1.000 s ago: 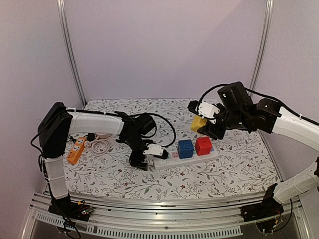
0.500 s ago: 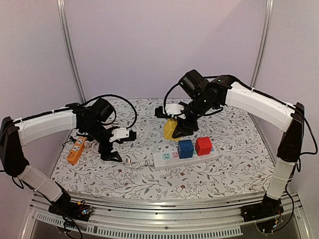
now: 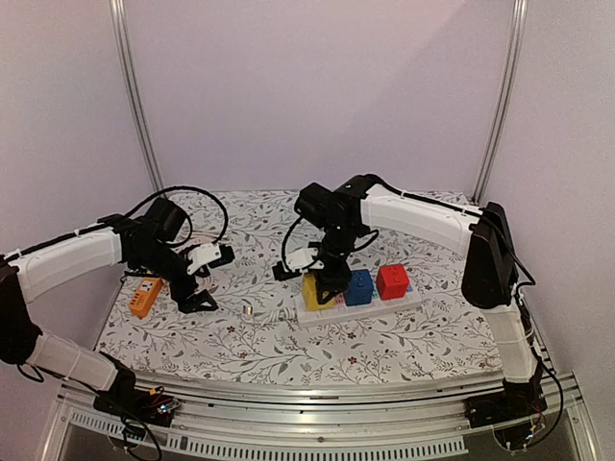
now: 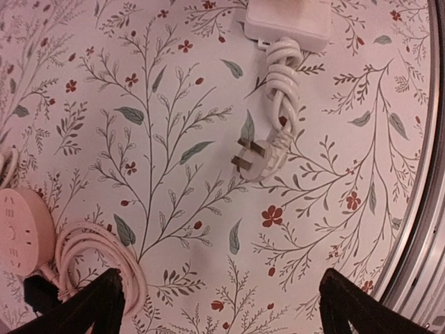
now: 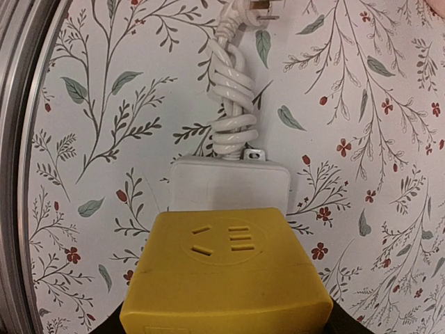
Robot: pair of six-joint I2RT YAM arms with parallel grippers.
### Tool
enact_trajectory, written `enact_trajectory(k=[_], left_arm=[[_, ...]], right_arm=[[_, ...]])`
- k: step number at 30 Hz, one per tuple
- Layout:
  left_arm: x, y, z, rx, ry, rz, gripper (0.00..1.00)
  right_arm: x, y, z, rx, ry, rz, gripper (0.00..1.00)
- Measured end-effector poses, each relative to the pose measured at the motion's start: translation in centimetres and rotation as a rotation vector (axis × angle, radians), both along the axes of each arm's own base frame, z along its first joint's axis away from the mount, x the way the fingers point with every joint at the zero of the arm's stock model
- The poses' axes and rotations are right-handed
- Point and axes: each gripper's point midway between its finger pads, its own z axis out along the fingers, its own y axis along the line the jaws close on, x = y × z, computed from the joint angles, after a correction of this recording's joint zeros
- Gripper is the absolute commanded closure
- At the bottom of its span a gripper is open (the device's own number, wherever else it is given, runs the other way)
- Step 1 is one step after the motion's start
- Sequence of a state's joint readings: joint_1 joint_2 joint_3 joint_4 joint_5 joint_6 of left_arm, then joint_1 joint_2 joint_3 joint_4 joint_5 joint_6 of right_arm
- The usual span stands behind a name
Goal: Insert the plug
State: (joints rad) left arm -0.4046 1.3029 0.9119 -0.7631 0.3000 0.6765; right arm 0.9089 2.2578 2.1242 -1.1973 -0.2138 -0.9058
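At the left end of the power strip (image 3: 389, 306), the right pincer (image 3: 323, 279) grasps the yellow plug (image 3: 314, 292); the left pincer (image 3: 205, 279) hangs wide open.

Floral tablecloth (image 3: 432, 322) covers table. Orange power strip (image 3: 145, 290) lies angled near left edge. Round pale-pink socket hub (image 4: 21, 233) sits flat, pale-pink cable coil (image 4: 94, 254) touching it. Metal frame posts (image 3: 135, 106) at back corners, lilac walls (image 3: 317, 86).

Smooth yel. plastic plug (image 5: 226, 278), matt tablecloth (image 4: 195, 257)
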Motion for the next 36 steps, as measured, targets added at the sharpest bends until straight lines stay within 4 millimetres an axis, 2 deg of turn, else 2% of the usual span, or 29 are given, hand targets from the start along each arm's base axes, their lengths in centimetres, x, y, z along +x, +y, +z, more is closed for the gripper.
enact_trajectory(k=[3,14,23,36], left_arm=[[0.2,0.3,-0.6,0.013,0.006,0.020,0.02],[0.9,0.7,-1.9,0.054,0.022,0.054,0.02],[1.1,0.8,-2.5,0.068,0.033,0.058,0.02],[1.2,0.9,-2.7,0.079,0.035,0.062,0.02]], right_arm=[[-0.2,-0.5,-1.1,-0.036,0.019,0.012,1.00],[0.6,-1.1,-2.1,-0.096,-0.029,0.054,1.00],[1.6,-0.9,-2.3,-0.111,-0.068,0.076,1.00],[1.7,-0.9,-2.7,-0.118,-0.049,0.083,1.00]])
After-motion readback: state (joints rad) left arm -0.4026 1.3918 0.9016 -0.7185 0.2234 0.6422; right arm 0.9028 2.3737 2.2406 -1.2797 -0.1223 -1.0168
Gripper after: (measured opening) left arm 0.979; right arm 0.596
